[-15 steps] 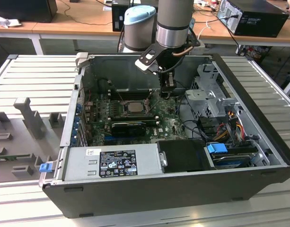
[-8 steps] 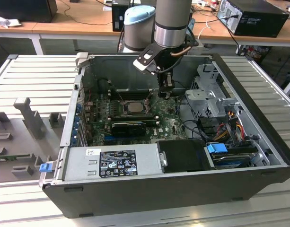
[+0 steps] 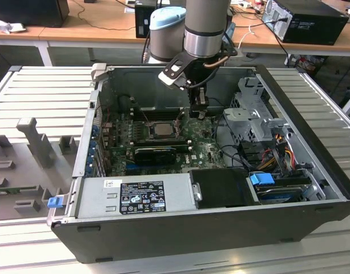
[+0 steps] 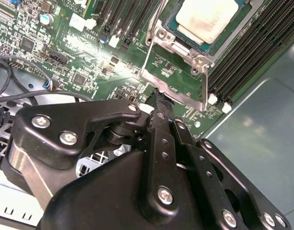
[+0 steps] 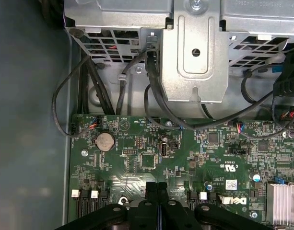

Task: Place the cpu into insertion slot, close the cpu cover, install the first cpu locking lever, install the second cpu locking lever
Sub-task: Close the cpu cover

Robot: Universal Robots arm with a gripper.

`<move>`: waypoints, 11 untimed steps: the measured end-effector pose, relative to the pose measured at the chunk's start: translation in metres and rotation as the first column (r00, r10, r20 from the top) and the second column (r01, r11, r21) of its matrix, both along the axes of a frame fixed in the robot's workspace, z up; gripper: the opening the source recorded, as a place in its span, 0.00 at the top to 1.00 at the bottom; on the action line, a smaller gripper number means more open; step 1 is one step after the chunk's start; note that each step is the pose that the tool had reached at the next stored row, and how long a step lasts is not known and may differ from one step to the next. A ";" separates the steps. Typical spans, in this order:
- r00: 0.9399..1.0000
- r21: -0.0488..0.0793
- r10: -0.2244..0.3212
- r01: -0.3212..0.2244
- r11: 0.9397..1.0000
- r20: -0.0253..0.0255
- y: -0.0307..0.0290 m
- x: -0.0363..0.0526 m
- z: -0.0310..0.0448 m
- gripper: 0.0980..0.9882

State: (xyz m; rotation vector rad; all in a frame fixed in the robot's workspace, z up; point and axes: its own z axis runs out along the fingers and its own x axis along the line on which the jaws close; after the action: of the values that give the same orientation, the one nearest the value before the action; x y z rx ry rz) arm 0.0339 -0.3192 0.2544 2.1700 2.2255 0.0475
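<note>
**Closed gripper at the cover's edge**

We see one gripper point(image 4: 158, 96), its fingers pressed together on nothing, tip at the edge of the one cpu cover point(image 4: 178, 79). One cpu point(image 4: 204, 17) lies in its socket beside that open cover. The computer case point(image 3: 220, 228) rests on a ribbed grey table point(image 3: 43, 85); wooden desks point(image 3: 95, 23) stand beyond.

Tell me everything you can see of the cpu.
The cpu is a flat square chip with a dull, pale silver-grey metal top, slightly smudged. It lies flat on the green board, beside the open silvery cpu cover, between rows of black memory slots. The gripper is near the cover's edge, clear of the chip.
</note>
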 end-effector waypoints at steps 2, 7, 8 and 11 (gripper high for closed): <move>1.000 0.000 0.000 0.000 1.000 0.000 0.0000 -0.0016 0.0000 0.99; 1.000 0.000 0.000 0.000 1.000 0.000 0.0000 -0.0055 0.0000 0.99; 1.000 0.000 0.000 0.000 1.000 0.000 0.0000 -0.0072 0.0000 0.99; 1.000 0.001 0.000 0.000 1.000 0.000 0.0000 -0.0104 0.0000 0.99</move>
State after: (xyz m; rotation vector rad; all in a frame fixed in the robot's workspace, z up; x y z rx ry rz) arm 0.0235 -0.3192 0.2544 2.1702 2.2257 0.0481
